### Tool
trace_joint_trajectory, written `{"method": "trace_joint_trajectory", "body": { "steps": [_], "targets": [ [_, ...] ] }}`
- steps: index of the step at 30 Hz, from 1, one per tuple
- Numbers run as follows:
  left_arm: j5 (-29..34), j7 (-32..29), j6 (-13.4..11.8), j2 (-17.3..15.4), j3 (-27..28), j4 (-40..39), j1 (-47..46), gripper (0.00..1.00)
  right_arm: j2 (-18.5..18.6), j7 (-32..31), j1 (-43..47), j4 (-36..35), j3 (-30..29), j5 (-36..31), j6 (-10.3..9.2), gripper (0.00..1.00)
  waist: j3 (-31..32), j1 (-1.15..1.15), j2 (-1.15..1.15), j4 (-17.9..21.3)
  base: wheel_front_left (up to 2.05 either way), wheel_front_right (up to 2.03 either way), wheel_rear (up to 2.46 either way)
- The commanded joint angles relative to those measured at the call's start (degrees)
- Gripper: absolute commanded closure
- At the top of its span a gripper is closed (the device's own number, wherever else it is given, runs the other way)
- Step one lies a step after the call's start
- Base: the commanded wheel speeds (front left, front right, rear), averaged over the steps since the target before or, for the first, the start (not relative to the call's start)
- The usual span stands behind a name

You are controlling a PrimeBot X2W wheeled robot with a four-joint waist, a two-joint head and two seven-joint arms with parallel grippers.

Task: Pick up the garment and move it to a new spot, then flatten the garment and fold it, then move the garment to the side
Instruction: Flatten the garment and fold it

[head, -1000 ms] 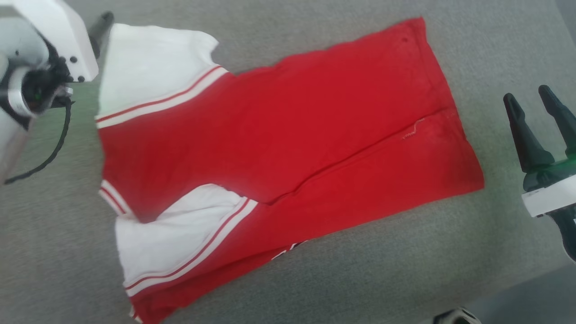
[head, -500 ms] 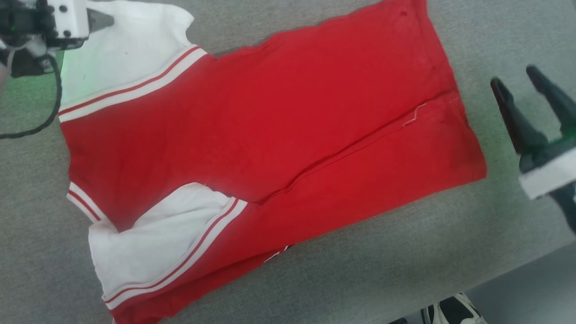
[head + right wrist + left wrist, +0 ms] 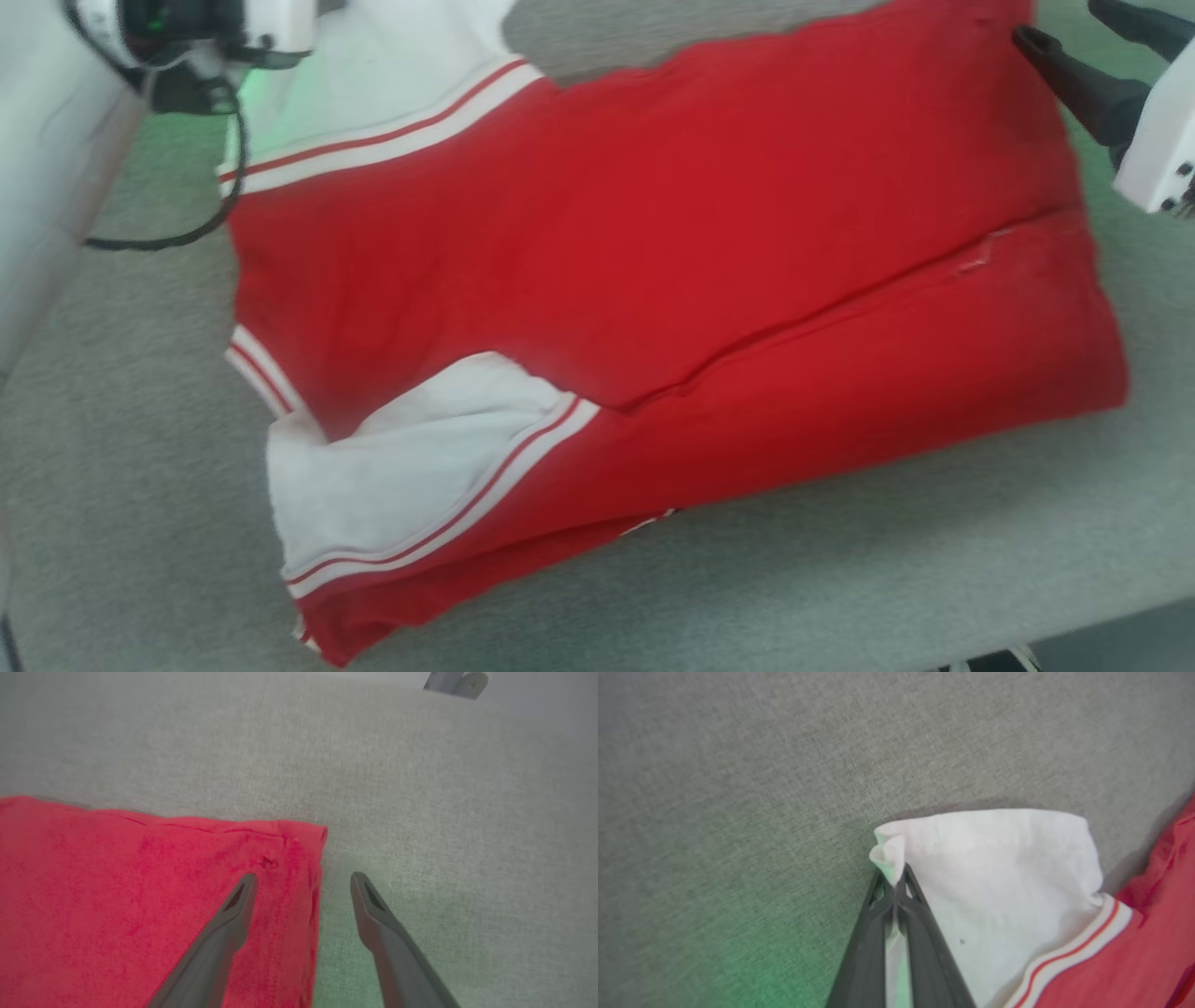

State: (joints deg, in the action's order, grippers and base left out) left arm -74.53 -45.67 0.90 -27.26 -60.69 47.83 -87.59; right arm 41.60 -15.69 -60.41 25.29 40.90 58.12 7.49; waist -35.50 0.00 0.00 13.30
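1. The desk has a grey woven cover and carries everything. Its near edge cuts across the lower right of the head view.
2. The garment lies flat over the middle of the desk. Its red body is doubled lengthwise, with a long crease running through it. The hem end points toward the desk's right edge and the shoulder end toward the left.
3. Two white sleeve parts sit at the left end, the far sleeve toward the desk's back edge and the near sleeve toward its front edge. Each is bordered by white-and-red striped trim.
4. A pale forearm comes in along the desk's left side.
5. The right gripper is at the garment's far hem corner with its jaws well apart. One finger is over the red cloth and the other over bare desk (whether either one touches, I cannot tell).
6. The left gripper is clamped together on the outer corner of the far sleeve. A small bunch of white cloth pokes out past its fingertips.
7. A black cable loops down from the left wrist, just beside the garment's left end.
8. A sliver of white-edged lettering peeks out from under the near fold.
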Motion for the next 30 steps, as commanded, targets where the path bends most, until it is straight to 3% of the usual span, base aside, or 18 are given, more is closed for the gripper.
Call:
{"method": "trace_joint_trajectory", "body": {
  "steps": [1, 7, 8, 9, 10, 16, 20, 23, 24, 30],
  "targets": [
    [0.1, -0.4, 0.9, 1.6, -1.2, 0.8, 2.1, 1.0, -0.1, -2.6, -2.4, 2.3, 1.8, 0.8, 0.0, 0.0, -1.0, 0.0, 0.0, -2.0, 0.0, 0.0, 0.0],
    [-0.1, 1.3, 2.6, 4.7, -1.0, 2.5, 1.4, 1.0, -0.9, -7.8, -7.5, 10.1, 7.4, 2.9, 0.0, 0.0, -2.0, 0.0, 0.0, -4.6, 0.0, 0.0, 0.0],
    [-0.1, 1.7, 2.9, 5.2, -1.0, 2.9, 1.5, 1.0, -1.1, -8.2, -7.7, 10.8, 8.5, 3.2, -0.01, 0.25, -2.0, 0.0, 0.0, -4.9, 0.0, 0.0, 0.0],
    [-0.2, 2.3, 3.2, 5.6, -0.8, 3.2, 1.6, 1.0, -1.1, -8.2, -7.8, 11.2, 9.4, 3.4, 0.0, 0.77, -1.9, 0.0, 0.0, -5.2, 0.0, 0.0, 0.0],
    [-0.1, 3.3, 3.6, 5.9, -0.7, 3.5, 1.7, 1.0, -1.1, -7.5, -8.0, 11.3, 10.0, 3.9, 0.0, 1.0, -1.6, 0.0, 0.0, -5.5, 0.0, 0.0, 0.0],
    [-2.6, 11.7, 6.0, 7.0, 2.7, 3.0, 3.9, 1.0, 2.1, 0.0, -7.3, 10.6, 11.5, 6.5, -0.01, 1.0, 4.3, 0.0, 0.0, -8.0, 0.0, 0.0, 0.0],
    [-5.1, 15.8, 6.6, 6.1, 4.0, -2.7, 8.7, 1.0, 5.6, 3.2, -3.9, 6.8, 13.1, 9.1, -0.01, 1.0, 9.3, 0.0, 0.0, -10.2, 0.0, 0.0, 0.0],
    [-6.5, 18.6, 6.6, 2.6, 4.0, -12.4, 13.8, 1.0, 9.3, 5.0, -0.7, 3.2, 13.9, 11.1, -0.01, 1.0, 12.3, 0.0, 0.0, -11.8, 0.0, 0.0, 0.0],
    [-6.5, 18.6, 6.6, 2.6, 4.0, -12.4, 13.8, 1.0, 9.3, 5.0, -0.7, 3.2, 13.9, 11.1, -0.01, 1.0, 12.3, 0.0, 0.0, -11.8, 0.0, 0.0, 0.0],
    [-7.6, 25.4, 6.6, -6.4, 2.5, -32.2, 27.3, 1.0, 16.4, 8.5, 8.7, -2.8, 15.3, 14.9, -0.01, 1.0, 16.8, 0.0, 0.0, -14.7, 0.0, 0.0, 0.0]
  ]
}}
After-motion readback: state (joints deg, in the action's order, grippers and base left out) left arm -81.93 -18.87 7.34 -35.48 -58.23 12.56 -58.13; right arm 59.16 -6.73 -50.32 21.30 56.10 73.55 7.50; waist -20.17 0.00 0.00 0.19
